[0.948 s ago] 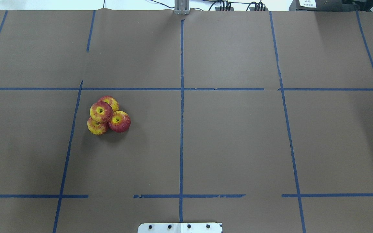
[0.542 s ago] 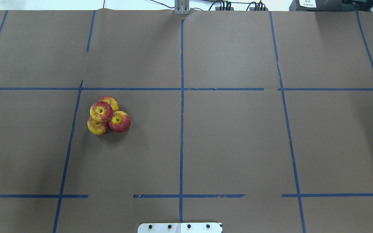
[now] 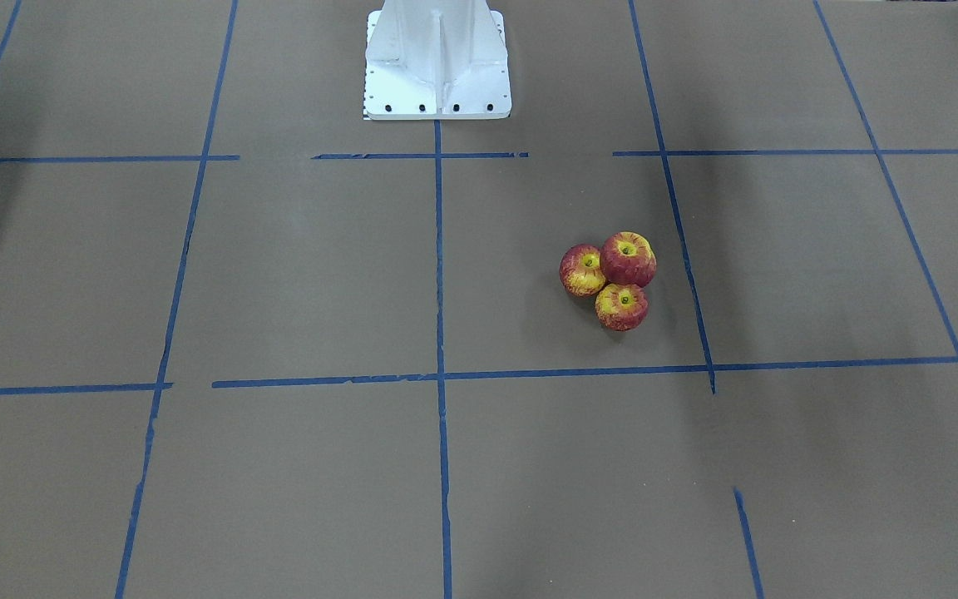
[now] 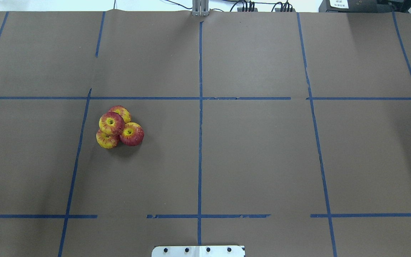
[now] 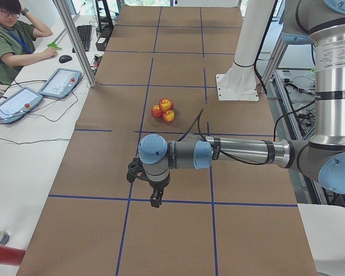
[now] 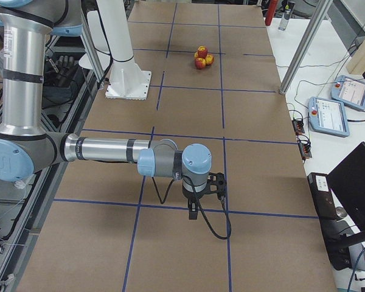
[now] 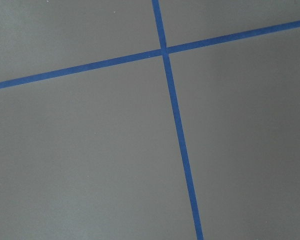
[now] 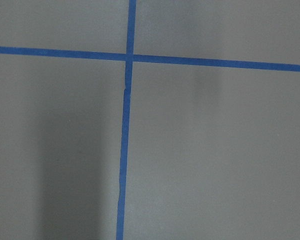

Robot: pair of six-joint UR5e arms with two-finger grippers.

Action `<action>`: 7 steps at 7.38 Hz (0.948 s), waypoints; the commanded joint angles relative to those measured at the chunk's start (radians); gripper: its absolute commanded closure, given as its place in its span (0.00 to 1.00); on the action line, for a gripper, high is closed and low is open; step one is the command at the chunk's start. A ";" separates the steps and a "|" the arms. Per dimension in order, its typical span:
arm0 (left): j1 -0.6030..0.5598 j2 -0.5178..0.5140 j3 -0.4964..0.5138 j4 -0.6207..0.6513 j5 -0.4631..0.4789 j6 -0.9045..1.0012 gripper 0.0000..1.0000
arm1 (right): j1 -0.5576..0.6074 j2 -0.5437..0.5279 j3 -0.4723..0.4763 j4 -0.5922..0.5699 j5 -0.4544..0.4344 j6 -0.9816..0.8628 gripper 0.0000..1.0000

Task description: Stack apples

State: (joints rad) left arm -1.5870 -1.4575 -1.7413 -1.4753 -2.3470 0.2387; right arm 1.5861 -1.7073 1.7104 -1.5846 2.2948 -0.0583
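Four red apples with yellow streaks sit in a tight cluster on the brown table, left of centre in the overhead view. One apple (image 4: 111, 123) rests on top of the other three (image 4: 131, 134) (image 4: 107, 139) (image 4: 120, 112). The front-facing view shows the top apple (image 3: 628, 259) and two lower ones (image 3: 583, 269) (image 3: 621, 306); the fourth is hidden. My left gripper (image 5: 156, 201) shows only in the exterior left view, far from the apples (image 5: 165, 105), pointing down over bare table. My right gripper (image 6: 193, 213) shows only in the exterior right view, far from the apples (image 6: 202, 52). I cannot tell whether either is open or shut.
The white robot base (image 3: 437, 58) stands at the table's near middle edge (image 4: 198, 251). Blue tape lines grid the brown table. An operator (image 5: 11, 34) sits at a side desk with teach pendants (image 5: 60, 82) (image 6: 331, 115). Both wrist views show only table and tape.
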 commanded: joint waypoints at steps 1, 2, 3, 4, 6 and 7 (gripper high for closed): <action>-0.001 -0.004 -0.012 -0.007 0.005 0.005 0.00 | 0.000 0.000 0.000 0.000 0.000 0.000 0.00; -0.001 -0.010 -0.014 -0.007 0.005 0.007 0.00 | 0.000 0.000 0.000 0.000 0.000 0.000 0.00; -0.002 -0.020 -0.014 -0.008 0.005 0.007 0.00 | 0.000 0.000 0.000 0.000 0.000 0.000 0.00; -0.002 -0.020 -0.014 -0.008 0.005 0.007 0.00 | 0.000 0.000 0.000 0.000 0.000 0.000 0.00; -0.002 -0.020 -0.012 -0.013 0.002 0.008 0.00 | 0.000 0.000 0.000 0.000 0.000 0.000 0.00; -0.002 -0.020 -0.009 -0.013 0.000 0.007 0.00 | 0.000 0.000 0.000 0.000 0.000 0.000 0.00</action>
State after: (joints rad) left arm -1.5892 -1.4769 -1.7526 -1.4873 -2.3450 0.2465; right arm 1.5861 -1.7073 1.7104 -1.5846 2.2948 -0.0583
